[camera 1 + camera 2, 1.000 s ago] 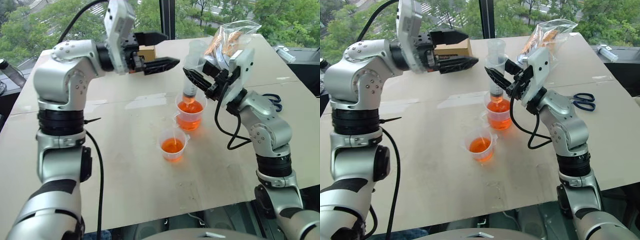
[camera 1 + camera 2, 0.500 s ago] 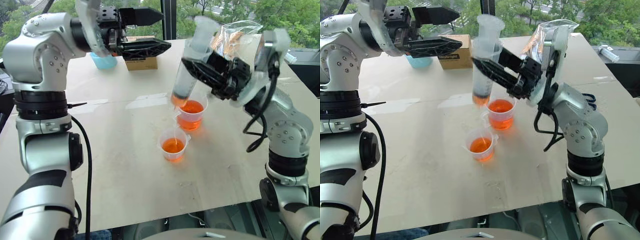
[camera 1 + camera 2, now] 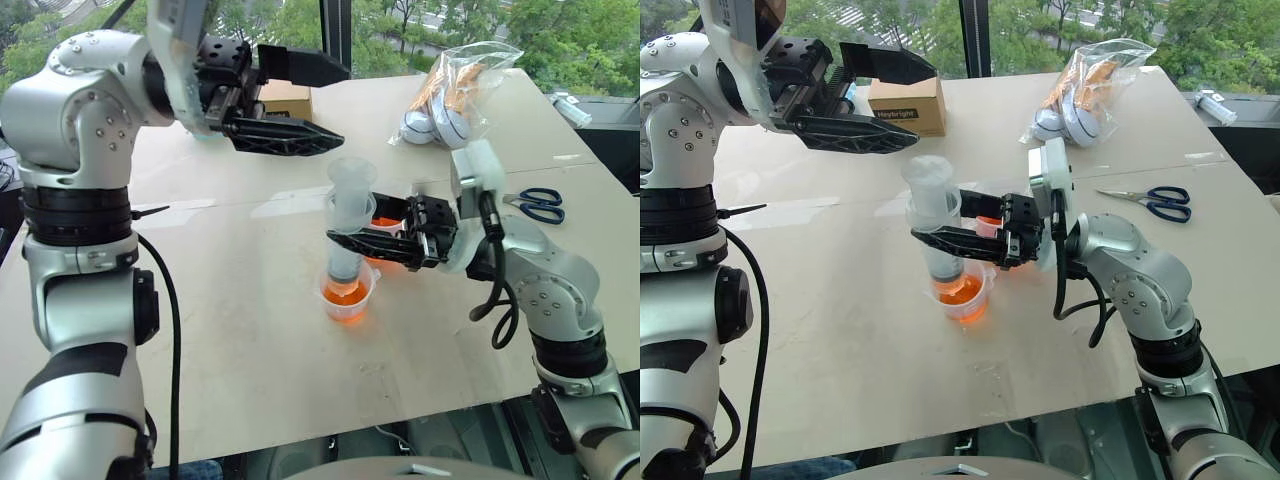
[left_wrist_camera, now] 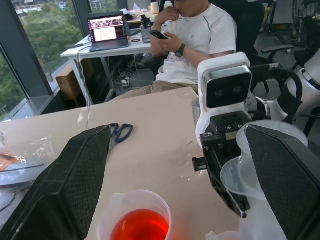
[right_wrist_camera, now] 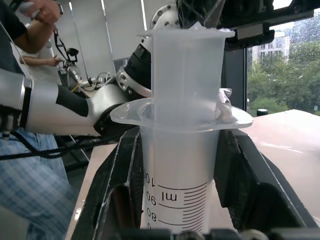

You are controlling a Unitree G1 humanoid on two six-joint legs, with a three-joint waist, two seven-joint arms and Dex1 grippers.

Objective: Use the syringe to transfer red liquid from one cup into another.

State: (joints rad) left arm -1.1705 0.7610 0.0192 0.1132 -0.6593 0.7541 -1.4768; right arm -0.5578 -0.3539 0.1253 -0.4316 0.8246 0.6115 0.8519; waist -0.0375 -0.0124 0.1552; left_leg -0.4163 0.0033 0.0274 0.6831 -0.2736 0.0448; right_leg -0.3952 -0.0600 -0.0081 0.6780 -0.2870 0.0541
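The right gripper pinches the syringe over the smaller cup, left gripper spread; a tilt could spill liquid on the worktop.

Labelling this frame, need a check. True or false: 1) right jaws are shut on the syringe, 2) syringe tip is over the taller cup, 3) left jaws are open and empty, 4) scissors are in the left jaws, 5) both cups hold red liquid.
1) True. The right gripper is clamped on the syringe barrel, which stands upright.
2) False. The tip is at the smaller cup, not the taller cup behind it.
3) True. The left gripper is raised above the table with its jaws apart and nothing between them.
4) False. The scissors lie on the table, beyond the right arm.
5) True. Red liquid shows in both cups.
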